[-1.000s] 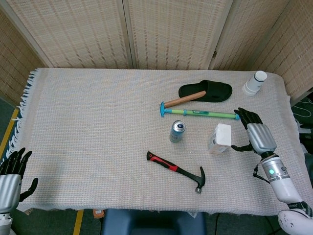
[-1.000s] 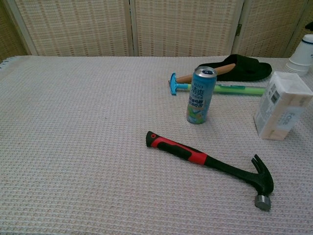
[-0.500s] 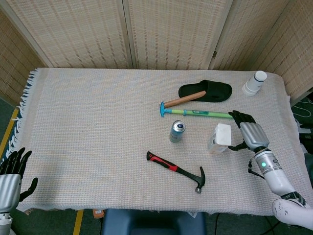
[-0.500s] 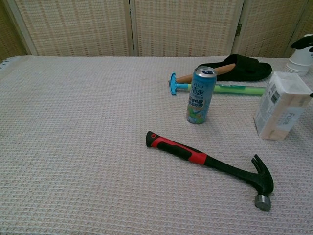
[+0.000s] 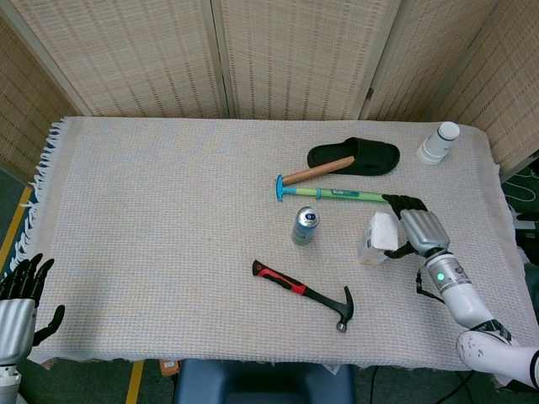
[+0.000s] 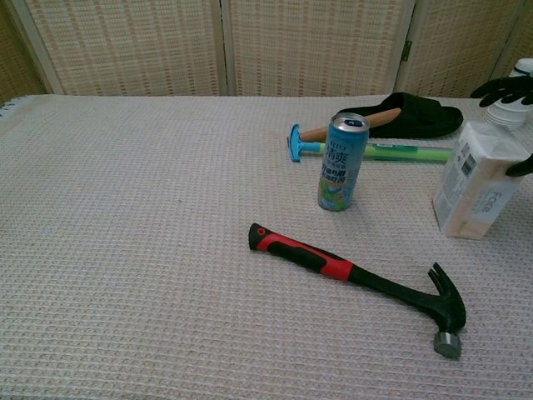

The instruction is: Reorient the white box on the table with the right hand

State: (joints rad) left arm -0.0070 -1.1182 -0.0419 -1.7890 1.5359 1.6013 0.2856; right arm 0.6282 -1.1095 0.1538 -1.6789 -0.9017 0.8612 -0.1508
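Observation:
The white box stands on the cloth at the right, right of the can; the chest view shows the white box with printed sides, leaning slightly. My right hand is against its right side, dark fingers spread past the far top edge and thumb by the near side. In the chest view only the right hand's fingertips show, above and behind the box, with the thumb tip at the frame's right edge, so no firm grip is visible. My left hand hangs with fingers apart off the table's front left corner, holding nothing.
A blue drink can stands left of the box. A red-and-black hammer lies in front. Behind lie a green-and-blue long-handled tool, a wooden-handled tool on a black slipper, and a white bottle at the far right.
My right hand has moved left and closed the gap to the box, its fingers now reaching over the far top edge. The box and left hand have stayed put.

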